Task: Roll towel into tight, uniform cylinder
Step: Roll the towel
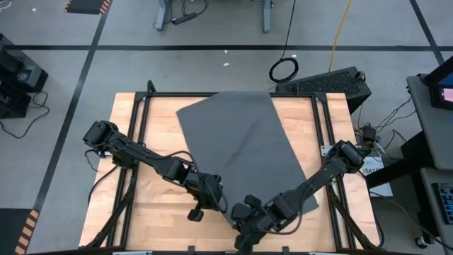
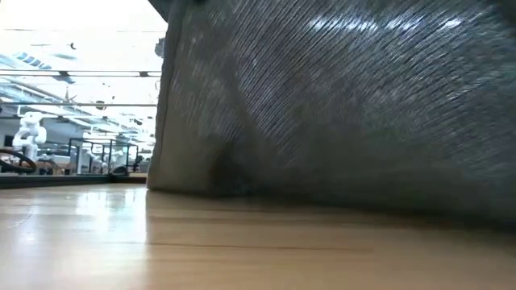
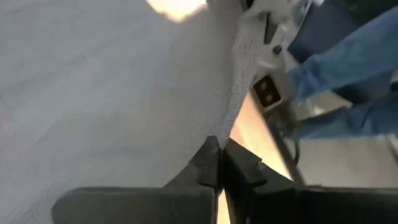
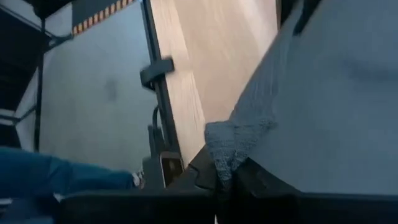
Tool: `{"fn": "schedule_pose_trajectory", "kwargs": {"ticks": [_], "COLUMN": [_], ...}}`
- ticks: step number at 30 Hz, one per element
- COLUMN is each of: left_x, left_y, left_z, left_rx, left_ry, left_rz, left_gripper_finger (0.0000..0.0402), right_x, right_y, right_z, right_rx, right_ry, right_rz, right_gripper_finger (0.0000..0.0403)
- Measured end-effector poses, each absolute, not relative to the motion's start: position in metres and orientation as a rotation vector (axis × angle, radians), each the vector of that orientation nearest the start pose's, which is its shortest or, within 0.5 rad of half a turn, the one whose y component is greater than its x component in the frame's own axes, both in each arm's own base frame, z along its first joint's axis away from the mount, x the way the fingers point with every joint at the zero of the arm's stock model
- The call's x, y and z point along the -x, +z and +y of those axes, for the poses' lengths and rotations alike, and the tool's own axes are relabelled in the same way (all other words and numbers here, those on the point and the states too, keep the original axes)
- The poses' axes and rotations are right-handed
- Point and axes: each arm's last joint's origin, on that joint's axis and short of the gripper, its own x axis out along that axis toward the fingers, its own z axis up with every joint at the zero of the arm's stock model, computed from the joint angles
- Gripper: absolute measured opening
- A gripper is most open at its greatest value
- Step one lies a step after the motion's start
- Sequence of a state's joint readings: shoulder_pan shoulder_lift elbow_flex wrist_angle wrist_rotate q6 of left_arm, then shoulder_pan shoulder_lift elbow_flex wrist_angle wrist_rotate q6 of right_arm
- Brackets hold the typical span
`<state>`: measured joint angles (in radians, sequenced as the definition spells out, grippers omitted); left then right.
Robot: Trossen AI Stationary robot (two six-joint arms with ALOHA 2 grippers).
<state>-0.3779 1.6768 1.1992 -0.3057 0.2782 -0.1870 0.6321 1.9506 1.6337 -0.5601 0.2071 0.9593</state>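
Towel [image 1: 244, 152] lies on table [image 1: 148, 212], centre-right.

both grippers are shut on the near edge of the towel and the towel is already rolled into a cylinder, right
Not quite. The left gripper and right gripper are shut on the towel's near edge, but the high view shows it spread flat, not rolled.

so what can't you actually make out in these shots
- Towel's white tag: not visible in any view.
- Low view: the towel fills most of the picture and both hands are out of frame.
- High view: the left hand and right hand grip points are too small to see.
- Person: cut off by the picture edge in both wrist views.
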Motion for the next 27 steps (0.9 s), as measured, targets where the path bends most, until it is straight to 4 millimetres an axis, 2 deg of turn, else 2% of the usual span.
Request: {"fn": "schedule_pose_trajectory", "kwargs": {"ticks": [3,8,13,17,21,24,27], "left_x": [-0.335,-0.342,-0.349,-0.354,-0.357,-0.358,-0.358], "left_y": [0.242,0.246,0.249,0.249,0.249,0.250,0.250], "left_z": [-0.141,-0.134,-0.117,-0.099,-0.086,-0.082,-0.080], "left_rx": [0.185,0.280,0.406,0.516,0.596,0.634,0.638], "left_ry": [-0.537,-0.492,-0.480,-0.440,-0.455,-0.461,-0.469], "left_rz": [0.828,0.788,0.790,0.809,0.828,0.839,0.840], "left_gripper_finger": [0.0005,0.0005,0.0005,0.0005,0.0005,0.0005,0.0005], "right_x": [-0.335,-0.306,-0.287,-0.282,-0.287,-0.295,-0.302], "right_y": [0.266,0.275,0.285,0.287,0.288,0.290,0.290], "right_z": [0.254,0.266,0.279,0.283,0.277,0.269,0.261], "right_rx": [-0.522,-0.539,-0.533,-0.433,-0.344,-0.316,-0.340], "right_ry": [-0.011,-0.074,-0.113,-0.162,-0.228,-0.275,-0.312], "right_rz": [0.933,0.975,0.872,0.766,0.670,0.618,0.608], "right_gripper_finger": [0.0034,0.0100,0.0167,0.0222,0.0276,0.0293,0.0288]}}
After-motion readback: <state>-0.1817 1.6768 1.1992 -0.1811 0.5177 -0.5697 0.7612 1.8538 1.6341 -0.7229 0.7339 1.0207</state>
